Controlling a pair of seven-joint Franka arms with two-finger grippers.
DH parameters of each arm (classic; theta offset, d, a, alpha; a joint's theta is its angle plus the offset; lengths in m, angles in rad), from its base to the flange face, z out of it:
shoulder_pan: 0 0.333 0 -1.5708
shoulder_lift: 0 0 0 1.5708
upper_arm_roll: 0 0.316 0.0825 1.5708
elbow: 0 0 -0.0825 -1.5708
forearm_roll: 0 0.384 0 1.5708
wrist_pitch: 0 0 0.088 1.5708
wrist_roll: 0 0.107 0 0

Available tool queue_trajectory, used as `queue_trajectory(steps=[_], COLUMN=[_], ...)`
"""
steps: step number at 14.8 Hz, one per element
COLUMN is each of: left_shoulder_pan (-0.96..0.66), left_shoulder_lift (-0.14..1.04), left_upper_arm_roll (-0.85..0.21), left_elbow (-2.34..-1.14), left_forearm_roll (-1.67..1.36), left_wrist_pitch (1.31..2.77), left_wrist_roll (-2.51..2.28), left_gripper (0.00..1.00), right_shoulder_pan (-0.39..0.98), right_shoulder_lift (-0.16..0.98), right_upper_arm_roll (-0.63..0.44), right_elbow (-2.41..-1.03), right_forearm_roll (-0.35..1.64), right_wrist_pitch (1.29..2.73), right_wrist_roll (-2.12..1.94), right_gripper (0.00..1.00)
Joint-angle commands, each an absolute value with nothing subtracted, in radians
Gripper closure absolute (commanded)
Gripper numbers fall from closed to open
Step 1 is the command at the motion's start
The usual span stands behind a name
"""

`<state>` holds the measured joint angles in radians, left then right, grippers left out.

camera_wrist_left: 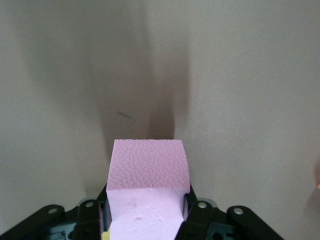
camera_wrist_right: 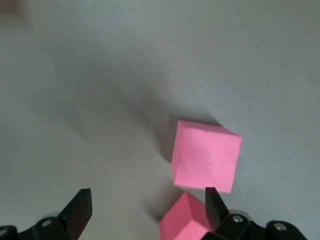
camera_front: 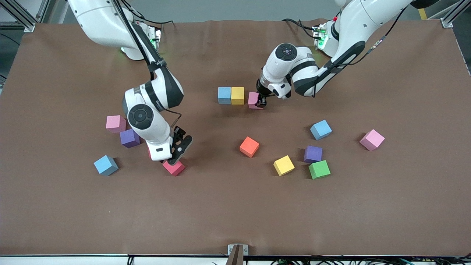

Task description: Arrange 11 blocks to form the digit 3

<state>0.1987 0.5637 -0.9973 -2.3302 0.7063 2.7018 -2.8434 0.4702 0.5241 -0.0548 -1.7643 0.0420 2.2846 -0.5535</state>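
Take the blue-and-yellow pair as your landmark: a blue block (camera_front: 224, 95) and a yellow block (camera_front: 237, 95) sit touching in a short row on the brown bench (camera_front: 235, 213). That is all there is of the digit 3 so far.

Your left gripper (camera_front: 261, 102) is clamped on a pink block (camera_front: 253, 100) just beside the yellow one, toward the left arm's end of the bench, with a thin gap between them. In the left wrist view the pink block (camera_wrist_left: 147, 185) fills the space between the fingers (camera_wrist_left: 196, 220); whether it rests on the bench you cannot tell.

Your right gripper (camera_front: 179, 152) hangs with its jaws wide apart over a red block (camera_front: 173, 167), which lies nearer the front camera than the pair and toward the right arm's end. The right wrist view shows two red blocks (camera_wrist_right: 206, 156) close together below the spread fingers (camera_wrist_right: 77, 210), nothing between them.

Also toward the right arm's end from the pair lie a pink block (camera_front: 116, 123), a purple block (camera_front: 129, 138) just beside it, and a blue block (camera_front: 106, 165) nearer the camera.

Nearer the camera than the pair, almost below it in the front view, sits an orange block (camera_front: 249, 146). Toward the left arm's end from there lie a yellow block (camera_front: 283, 165), a purple block (camera_front: 313, 154) touching a green block (camera_front: 319, 169), a blue block (camera_front: 321, 129), and a pink block (camera_front: 372, 139) farthest out.
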Motion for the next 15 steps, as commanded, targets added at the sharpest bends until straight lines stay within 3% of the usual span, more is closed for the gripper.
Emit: queue_trajectory(steps=[1, 15], left_shoulder_pan=[0.152, 0.137], left_shoulder_lift=[0.549, 0.592], left_upper_arm_roll=[-0.999, -0.996], left_elbow=[-2.339, -2.336], left_forearm_roll=[0.799, 0.799], left_wrist_pitch=[2.720, 2.721], left_wrist_roll=[-3.238, -3.330], left_gripper=[0.71, 0.70], right_shoulder_pan=[0.442, 0.403], right_shoulder_lift=[0.592, 0.724], right_upper_arm_roll=[-0.040, -0.040], right_elbow=[-1.683, -1.580], right_forearm_roll=[0.055, 0.058], right_wrist_pitch=[2.276, 2.284], right_wrist_roll=[-0.543, -0.535], right_gripper=[0.00, 0.00])
